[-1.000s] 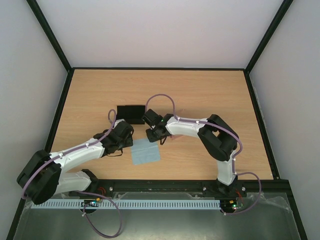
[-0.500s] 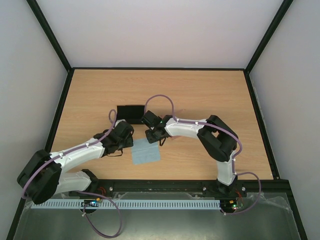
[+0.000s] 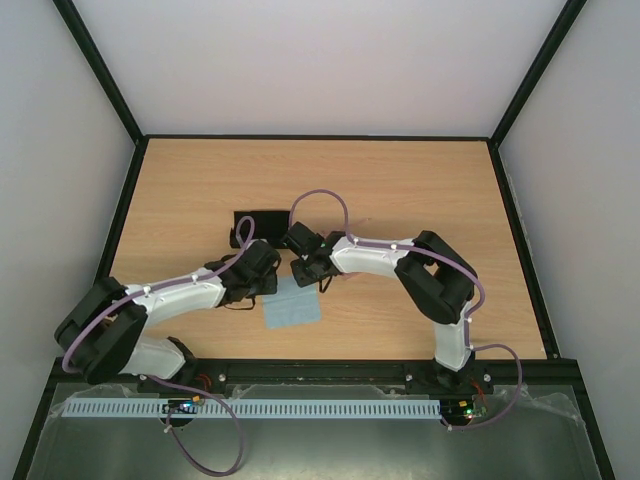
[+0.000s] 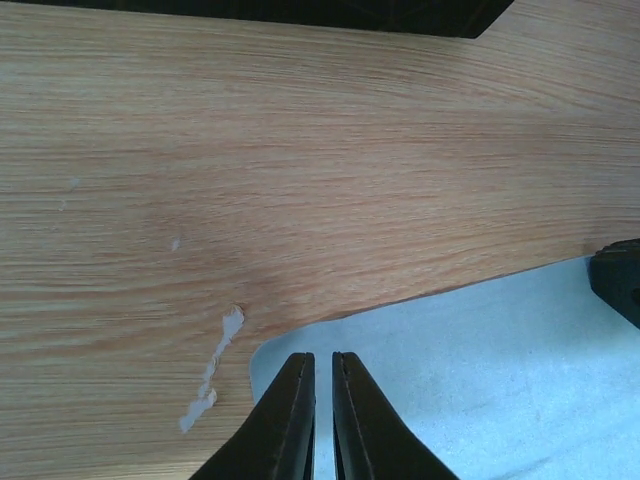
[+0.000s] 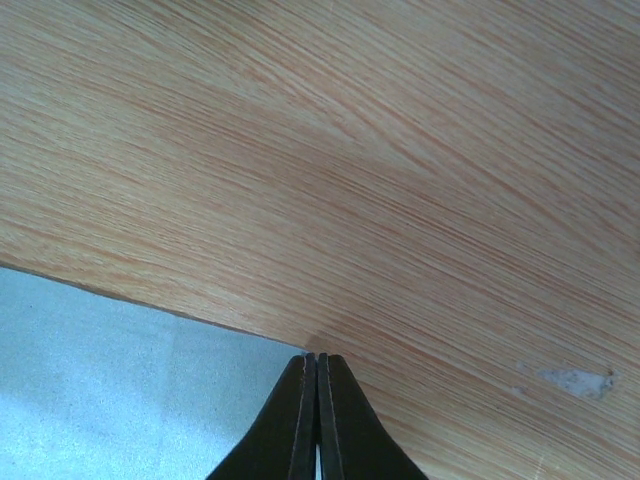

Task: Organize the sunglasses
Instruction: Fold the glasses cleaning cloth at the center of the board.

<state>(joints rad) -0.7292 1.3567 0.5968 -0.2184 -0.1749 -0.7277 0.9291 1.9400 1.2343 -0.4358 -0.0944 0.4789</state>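
Note:
The sunglasses show in no view. A light blue cloth [image 3: 293,306] lies flat on the wooden table near the front. My left gripper [image 3: 270,286] [image 4: 322,360] is down on the cloth's left corner [image 4: 450,350], its fingers drawn in to a thin slit with blue cloth in it. At the cloth's far corner [image 5: 120,380] my right gripper [image 3: 304,272] [image 5: 317,358] stands with its fingers pressed together on the tip. A black oblong case [image 3: 262,219] lies just behind both grippers, partly hidden by the left arm.
Both arms cross low over the table's front half and meet at the cloth. A black rail [image 3: 320,368] runs along the near edge. White scuff marks [image 4: 210,370] dot the wood [image 4: 300,150] beside the cloth. My right gripper's black tip [image 4: 617,285] shows at the left wrist view's edge.
My left arm has swung right and forward, bringing its gripper onto the cloth's corner. Both grippers have closed. The right arm has barely moved.

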